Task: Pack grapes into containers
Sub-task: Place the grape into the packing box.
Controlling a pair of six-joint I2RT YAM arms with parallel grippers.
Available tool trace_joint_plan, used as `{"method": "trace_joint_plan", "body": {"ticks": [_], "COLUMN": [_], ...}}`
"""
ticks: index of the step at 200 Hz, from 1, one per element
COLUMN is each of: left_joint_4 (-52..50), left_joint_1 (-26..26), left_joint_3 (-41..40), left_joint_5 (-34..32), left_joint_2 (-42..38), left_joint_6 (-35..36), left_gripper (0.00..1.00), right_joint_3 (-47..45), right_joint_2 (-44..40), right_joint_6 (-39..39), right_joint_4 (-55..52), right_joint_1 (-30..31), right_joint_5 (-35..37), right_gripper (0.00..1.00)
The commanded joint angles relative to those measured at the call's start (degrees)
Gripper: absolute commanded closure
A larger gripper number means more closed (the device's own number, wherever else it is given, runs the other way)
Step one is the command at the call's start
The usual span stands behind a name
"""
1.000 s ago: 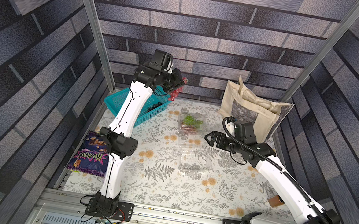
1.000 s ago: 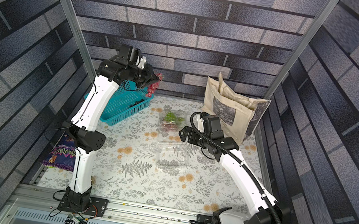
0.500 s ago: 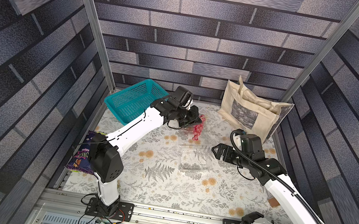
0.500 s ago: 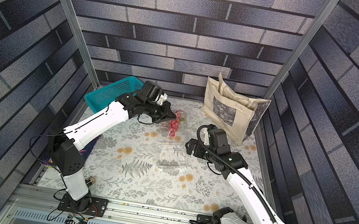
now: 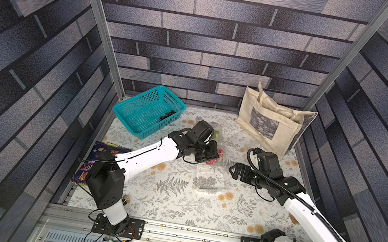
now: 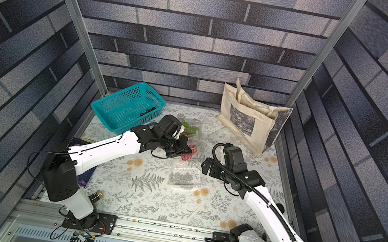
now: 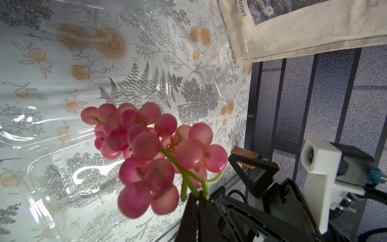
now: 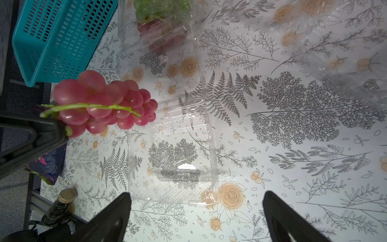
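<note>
We see a room with grey brick walls (image 5: 204, 22) on three sides. The table (image 5: 173, 203) has a white cloth with grey ferns and orange flowers. A cloth tote (image 5: 267, 120) stands at the back right, against the wall. A teal basket (image 5: 140, 115) sits at the back left, with black grapes (image 5: 167, 116) in it near its right side. A purple snack bag (image 5: 84, 174) lies at the left edge, partly under the left arm.

Three clear boxes lie on the cloth. The far box (image 6: 200, 134) sits just right of the basket. It holds green grapes (image 6: 190, 127), and the right wrist view shows red grapes (image 8: 161, 35) next to them. We cannot tell if its lid is shut. The middle box (image 5: 206, 182) lies near the middle of the table and is empty. The third box (image 7: 211, 62) lies at the foot of the tote and looks empty too.

The left gripper (image 7: 198, 201) is pinched tight on the green stem of a red bunch (image 7: 150, 150). The red bunch hangs in the air between the far box and the middle box, just by the middle box's far edge. The right gripper (image 8: 196, 201) has its fingers spread wide and holds nothing. It hovers just right of the middle box.

A small bottle (image 8: 62, 201) stands at the front edge by the left arm's base.
</note>
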Motion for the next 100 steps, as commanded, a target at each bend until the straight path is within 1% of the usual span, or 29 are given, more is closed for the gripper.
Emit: {"method": "trace_joint_plan", "body": {"ticks": [1,30,56,100], "left_joint_4": [1.01,0.68,-0.45,-3.32], "left_joint_1": [-1.45,-2.27,-2.85,-6.43], "left_joint_3": [-1.36,-2.56,-2.39,-4.10], "left_joint_5": [-3.34,-5.16,-5.38,-6.75], "left_joint_2": [-2.50,-4.25,-5.40,-6.26], "left_joint_6": [-0.30,-0.01,0.33,-2.14], "left_gripper": [1.00,1.00,1.00,1.00], "right_joint_3": [-1.22,-2.01,-3.37,-5.24], "right_joint_2": [-0.97,-1.29,-1.68,-2.24], "right_joint_6": [0.72,0.74,1.02,1.72], "right_joint_4": [1.74,1.85,2.22,3.35], "right_joint_1": [0.27,0.31,0.32,0.31], "right_joint_5": [0.29,0.31,0.17,0.02], "right_gripper": [0.00,0.00,0.00,0.00]}}
